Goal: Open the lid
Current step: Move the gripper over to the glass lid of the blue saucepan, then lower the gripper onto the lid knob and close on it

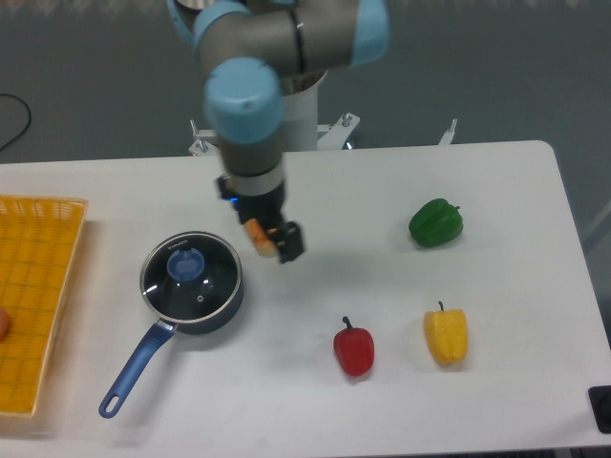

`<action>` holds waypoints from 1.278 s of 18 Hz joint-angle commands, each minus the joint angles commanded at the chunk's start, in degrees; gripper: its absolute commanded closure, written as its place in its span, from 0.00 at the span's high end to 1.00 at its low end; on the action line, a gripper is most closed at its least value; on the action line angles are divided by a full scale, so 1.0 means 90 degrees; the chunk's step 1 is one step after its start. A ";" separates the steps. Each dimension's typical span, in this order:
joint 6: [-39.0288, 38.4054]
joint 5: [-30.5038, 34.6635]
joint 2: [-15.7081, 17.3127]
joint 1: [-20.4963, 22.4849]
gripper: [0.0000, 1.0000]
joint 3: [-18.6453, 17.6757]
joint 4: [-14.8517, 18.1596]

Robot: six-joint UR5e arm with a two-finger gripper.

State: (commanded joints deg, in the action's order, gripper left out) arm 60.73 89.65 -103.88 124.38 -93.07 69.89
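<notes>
The lid [202, 282] is a round glass disc with a thin metal rim and a blue centre knob [186, 264]. It sits flat on the dark blue saucepan [221, 307], whose long blue handle [134, 372] points to the front left. My gripper [274, 242] hangs just right of the pan, slightly behind it, apart from the lid. Its two fingers stand apart with an orange item between them.
A yellow basket [38, 305] lies at the left edge. A green pepper [436, 222], a red pepper [354, 349] and a yellow pepper [447, 336] lie on the white table's right half. The arm's base stands at the back centre.
</notes>
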 joint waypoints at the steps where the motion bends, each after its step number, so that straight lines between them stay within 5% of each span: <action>1: -0.0010 0.0000 -0.0030 -0.0069 1.00 -0.0087 -0.0137; 5: -0.0010 0.0010 -0.0127 -0.0333 1.00 -0.0342 -0.0421; 23: -0.0137 0.0244 -0.0645 -0.0743 1.00 -0.0381 -0.0617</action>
State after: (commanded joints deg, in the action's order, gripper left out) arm 59.50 91.84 -109.69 117.69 -96.50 64.34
